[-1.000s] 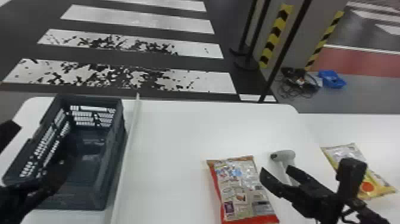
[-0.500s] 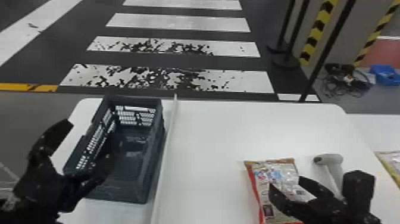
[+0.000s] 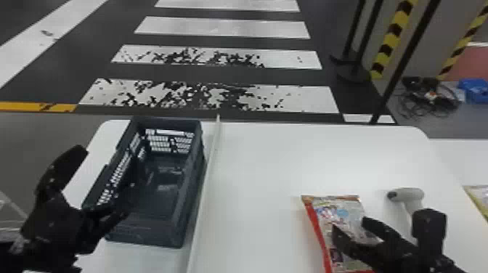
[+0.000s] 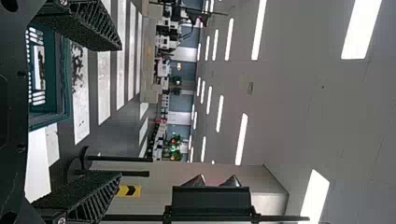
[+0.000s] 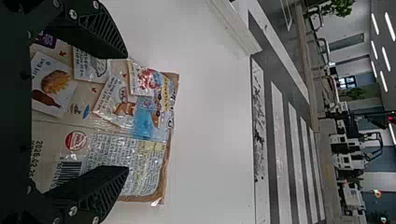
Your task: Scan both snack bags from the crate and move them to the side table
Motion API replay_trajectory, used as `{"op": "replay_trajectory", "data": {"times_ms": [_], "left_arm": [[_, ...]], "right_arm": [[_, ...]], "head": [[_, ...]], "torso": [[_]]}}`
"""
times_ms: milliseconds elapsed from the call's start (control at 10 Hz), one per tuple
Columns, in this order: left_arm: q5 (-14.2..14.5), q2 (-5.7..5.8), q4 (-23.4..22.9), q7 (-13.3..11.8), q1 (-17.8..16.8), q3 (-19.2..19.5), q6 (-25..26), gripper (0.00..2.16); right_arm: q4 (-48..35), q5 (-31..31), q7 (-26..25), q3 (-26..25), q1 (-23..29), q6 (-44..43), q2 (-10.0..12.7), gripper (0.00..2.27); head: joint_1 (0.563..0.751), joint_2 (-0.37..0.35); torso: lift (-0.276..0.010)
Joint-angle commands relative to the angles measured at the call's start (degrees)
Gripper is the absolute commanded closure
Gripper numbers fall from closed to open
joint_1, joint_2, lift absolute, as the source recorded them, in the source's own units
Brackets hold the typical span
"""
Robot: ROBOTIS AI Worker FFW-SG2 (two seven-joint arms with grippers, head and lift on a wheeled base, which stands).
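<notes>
The dark crate (image 3: pixel 192 218) stands on the table's left part with no bag visible inside. Beside its left wall is my left gripper (image 3: pixel 105 178), open and holding nothing; the left wrist view shows that gripper (image 4: pixel 119 109) too, fingers wide apart. A red-edged snack bag (image 3: pixel 339 207) lies flat on the table at the right. Over it my right gripper (image 3: pixel 350 227) stands open. In the right wrist view the bag (image 5: pixel 116 126) lies beneath the parted fingers of the right gripper (image 5: pixel 127 112). A white scanner (image 3: pixel 406 195) rests right of that bag. Another snack bag (image 3: pixel 479 196) is at the right edge.
A thin white raised divider (image 3: pixel 207 188) runs along the white table (image 3: pixel 261 174) between crate and bag. Dark posts (image 3: pixel 403 69) rise from the floor behind the table. Cables (image 3: pixel 425 96) and a blue box (image 3: pixel 474 90) lie on the floor at the back right.
The head view has swung left, so the table's things appear farther right. My right gripper now sits over the red-edged bag rather than beside it.
</notes>
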Motion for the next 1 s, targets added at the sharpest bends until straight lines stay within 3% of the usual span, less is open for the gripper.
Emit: {"op": "replay_trajectory", "data": {"times_ms": [0,100,200,300,400,700,900], "left_arm": [[-0.7,0.03,-0.1,0.5,0.0,-0.2,0.0,0.04],[-0.7,0.03,-0.1,0.6,0.0,-0.3,0.2,0.04],[-0.9,0.03,-0.2,0.6,0.0,-0.3,0.2,0.04],[-0.9,0.03,-0.1,0.6,0.0,-0.3,0.2,0.04],[-0.9,0.03,0.1,0.6,0.1,-0.3,0.2,0.04],[-0.9,-0.06,0.4,0.7,0.0,-0.5,0.0,0.04],[-0.9,-0.06,0.5,0.7,0.0,-0.4,-0.4,0.04]], "right_arm": [[3.4,0.1,1.0,0.1,-1.2,-1.0,-0.1,0.38],[4.7,0.6,1.1,0.4,-2.2,0.8,-0.1,0.84],[5.1,1.2,0.9,0.4,-2.8,4.0,-0.3,1.45],[5.5,1.8,0.8,0.4,-3.2,5.5,-0.6,1.76],[6.4,1.5,0.6,0.4,-3.3,5.7,-0.8,2.24],[5.4,-1.9,-1.6,-0.9,-1.5,-1.3,-0.8,2.24],[-1.0,-4.5,-2.4,-3.9,1.2,-2.0,-0.8,2.24]], "head": [[0.695,-0.021],[0.695,-0.023],[0.695,-0.026],[0.695,-0.031],[0.695,-0.038],[0.695,-0.046],[0.695,-0.063]], "torso": [[-0.095],[-0.095],[-0.095],[-0.095],[-0.095],[-0.095],[-0.095]]}}
